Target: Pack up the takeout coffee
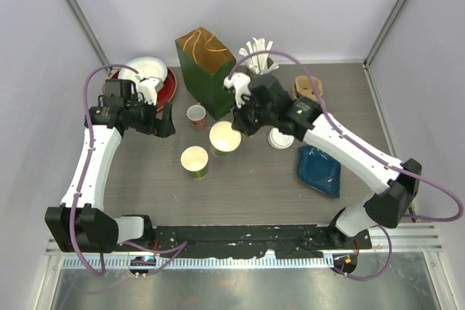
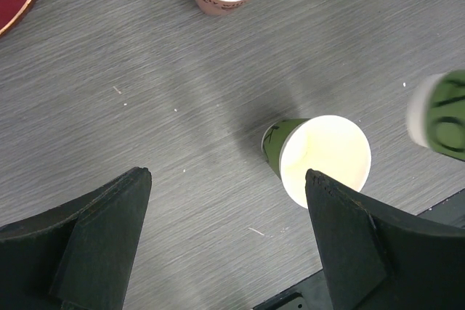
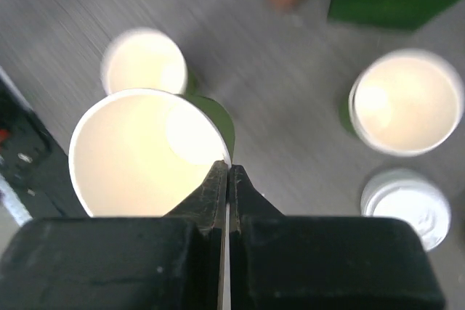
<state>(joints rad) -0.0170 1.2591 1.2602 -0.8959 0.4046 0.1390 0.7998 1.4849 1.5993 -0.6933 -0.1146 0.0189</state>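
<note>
My right gripper (image 3: 227, 167) is shut on the rim of a green paper cup (image 3: 145, 154) with a cream inside, and holds it above the table; both show in the top view, the gripper (image 1: 240, 125) and the cup (image 1: 224, 138). A second green cup (image 1: 195, 162) stands open on the table, also in the left wrist view (image 2: 325, 159) and the right wrist view (image 3: 144, 62). A third green cup (image 3: 405, 102) stands beside a stack of white lids (image 3: 405, 206), which also shows from above (image 1: 280, 138). My left gripper (image 2: 227, 173) is open and empty over bare table, left of the second cup.
A tall green paper bag (image 1: 205, 59) stands at the back middle. A small red-and-white cup (image 1: 196, 116) stands in front of it. A red plate (image 1: 171, 83) with white bowls is back left. White stirrers (image 1: 256, 50), a cardboard cup carrier and a blue pouch (image 1: 320, 170) are on the right.
</note>
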